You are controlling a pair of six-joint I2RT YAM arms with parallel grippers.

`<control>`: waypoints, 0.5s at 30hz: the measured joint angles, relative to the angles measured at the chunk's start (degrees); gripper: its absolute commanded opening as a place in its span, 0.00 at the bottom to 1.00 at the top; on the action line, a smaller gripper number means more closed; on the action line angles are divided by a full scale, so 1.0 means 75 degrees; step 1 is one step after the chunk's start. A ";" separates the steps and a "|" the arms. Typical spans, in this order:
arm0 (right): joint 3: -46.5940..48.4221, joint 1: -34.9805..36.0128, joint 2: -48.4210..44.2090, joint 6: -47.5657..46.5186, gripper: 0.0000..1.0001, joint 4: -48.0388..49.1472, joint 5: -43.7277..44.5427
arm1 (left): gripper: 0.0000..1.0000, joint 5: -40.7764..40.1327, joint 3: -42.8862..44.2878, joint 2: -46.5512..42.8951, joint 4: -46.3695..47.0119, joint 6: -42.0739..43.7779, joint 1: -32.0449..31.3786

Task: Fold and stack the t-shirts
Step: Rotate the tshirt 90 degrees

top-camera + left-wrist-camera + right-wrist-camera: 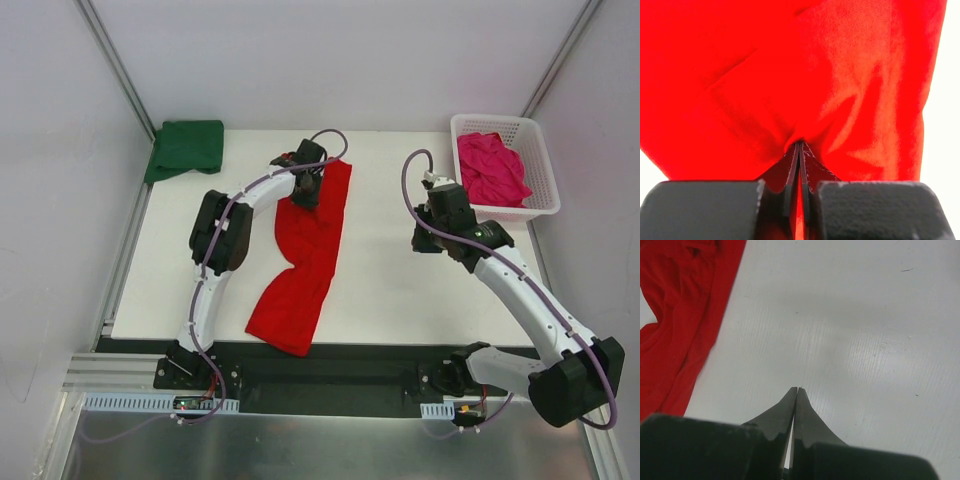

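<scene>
The red t-shirt (305,255) lies on the white table (400,290) as a long, narrow, rumpled band. It runs from the far middle of the table down to the near edge, slanting a little to the left as it comes nearer. The left gripper (799,150) is at the far end of that band. Its jaws are pinched together on a fold of the red cloth, which puckers into creases around the tips. The right gripper (796,390) is over bare table to the right of the red t-shirt, well clear of it. Its two fingers are pressed flat against each other with nothing between them. The green t-shirt (187,147) sits folded into a flat pad at the far left corner, with its left side hanging over the table's edge. The pink t-shirt (490,168) is bunched up inside the white lattice basket (540,205) at the far right corner, just beyond the right arm.
</scene>
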 measured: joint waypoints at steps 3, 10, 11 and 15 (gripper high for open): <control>0.0000 0.0000 -0.0032 0.0032 0.01 -0.0029 0.0000 | 0.00 0.0003 0.0868 0.0513 -0.0350 0.0195 0.0047; 0.0000 0.0000 -0.0067 0.0061 0.01 -0.0131 0.0052 | 0.00 0.0003 0.2480 0.1416 -0.0906 0.0600 0.0050; 0.0000 0.0000 -0.0070 0.0067 0.01 -0.0146 0.0055 | 0.00 0.0009 0.2652 0.1510 -0.0947 0.0618 0.0050; 0.0000 0.0000 -0.0090 0.0070 0.01 -0.0210 0.0073 | 0.00 0.0114 0.3360 0.1912 -0.1160 0.0694 0.0114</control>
